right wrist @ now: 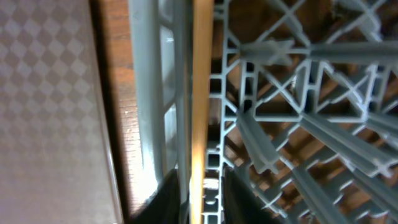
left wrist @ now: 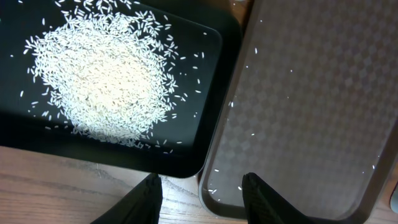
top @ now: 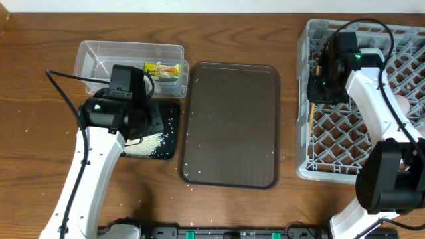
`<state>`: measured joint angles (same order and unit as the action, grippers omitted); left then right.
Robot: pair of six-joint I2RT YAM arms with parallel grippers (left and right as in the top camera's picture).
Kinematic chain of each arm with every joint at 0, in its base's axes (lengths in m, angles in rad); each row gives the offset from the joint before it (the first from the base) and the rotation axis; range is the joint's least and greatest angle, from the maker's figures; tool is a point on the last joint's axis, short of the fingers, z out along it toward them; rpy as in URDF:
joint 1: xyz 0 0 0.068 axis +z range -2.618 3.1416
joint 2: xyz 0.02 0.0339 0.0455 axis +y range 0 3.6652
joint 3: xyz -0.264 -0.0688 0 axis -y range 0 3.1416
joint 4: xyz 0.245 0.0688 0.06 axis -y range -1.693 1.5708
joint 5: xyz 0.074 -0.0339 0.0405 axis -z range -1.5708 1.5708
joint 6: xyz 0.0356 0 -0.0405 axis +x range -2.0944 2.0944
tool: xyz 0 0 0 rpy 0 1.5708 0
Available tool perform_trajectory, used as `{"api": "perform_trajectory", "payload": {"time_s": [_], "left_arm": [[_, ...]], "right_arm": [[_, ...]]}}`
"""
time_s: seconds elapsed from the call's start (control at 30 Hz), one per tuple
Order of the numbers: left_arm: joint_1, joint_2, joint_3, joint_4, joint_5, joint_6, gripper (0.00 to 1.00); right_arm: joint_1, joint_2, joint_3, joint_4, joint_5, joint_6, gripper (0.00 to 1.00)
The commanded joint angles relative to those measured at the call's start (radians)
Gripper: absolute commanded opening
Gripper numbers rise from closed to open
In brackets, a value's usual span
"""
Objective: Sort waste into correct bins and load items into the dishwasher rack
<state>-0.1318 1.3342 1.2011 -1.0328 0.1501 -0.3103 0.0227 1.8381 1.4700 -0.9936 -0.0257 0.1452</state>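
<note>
The grey dishwasher rack [top: 302, 169] stands at the right. The wooden chopsticks [top: 312, 116] lie along its left wall. My right gripper [top: 319, 79] hovers there. In the right wrist view its fingers [right wrist: 202, 199] straddle the chopsticks [right wrist: 200, 74], slightly open, with a gap beside the rack lattice [right wrist: 292, 93]. White rice [top: 149, 143] is piled in the black tray [top: 169, 113]. My left gripper [top: 139, 126] is above it. In the left wrist view it [left wrist: 202, 196] is open and empty near the black tray's [left wrist: 211, 93] corner, with the rice [left wrist: 102, 81] beyond. The yellow-green wrapper [top: 163, 68] lies in the clear tub [top: 99, 56]. Bowls, cups and tissue are not visible.
The large brown serving tray [top: 229, 126] lies between the black tray and the rack, with a few stray rice grains on it. It also shows in the left wrist view [left wrist: 323, 93] and the right wrist view [right wrist: 43, 93]. Loose grains dot the wooden table.
</note>
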Motion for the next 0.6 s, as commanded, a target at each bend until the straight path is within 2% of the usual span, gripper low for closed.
{"api": "perform_trajectory", "payload": {"time_s": [0.0,0.07,0.17,0.23,0.4,0.57], "left_arm": [[0.004,0.005,-0.006,-0.003,-0.009,-0.001,0.51],[0.004,0.005,-0.006,-0.003,-0.009,-0.001,0.61],[0.004,0.005,-0.006,0.019,-0.009,-0.001,0.69],[0.004,0.005,-0.006,0.053,-0.009,0.001,0.73],[0.005,0.005,-0.006,0.106,-0.010,0.069,0.75],[0.039,0.001,-0.006,-0.016,-0.018,0.074,0.75]], "right_arm": [[-0.005,-0.010,0.031,0.001,0.021,-0.012,0.35],[-0.005,-0.019,0.063,-0.005,0.020,-0.012,0.44],[-0.005,-0.040,0.113,0.013,-0.020,-0.012,0.80],[-0.005,-0.045,0.135,0.042,-0.047,-0.013,0.84],[-0.015,-0.045,0.149,0.083,-0.069,-0.027,0.99],[-0.052,-0.074,0.148,0.005,-0.072,-0.027,0.99]]}}
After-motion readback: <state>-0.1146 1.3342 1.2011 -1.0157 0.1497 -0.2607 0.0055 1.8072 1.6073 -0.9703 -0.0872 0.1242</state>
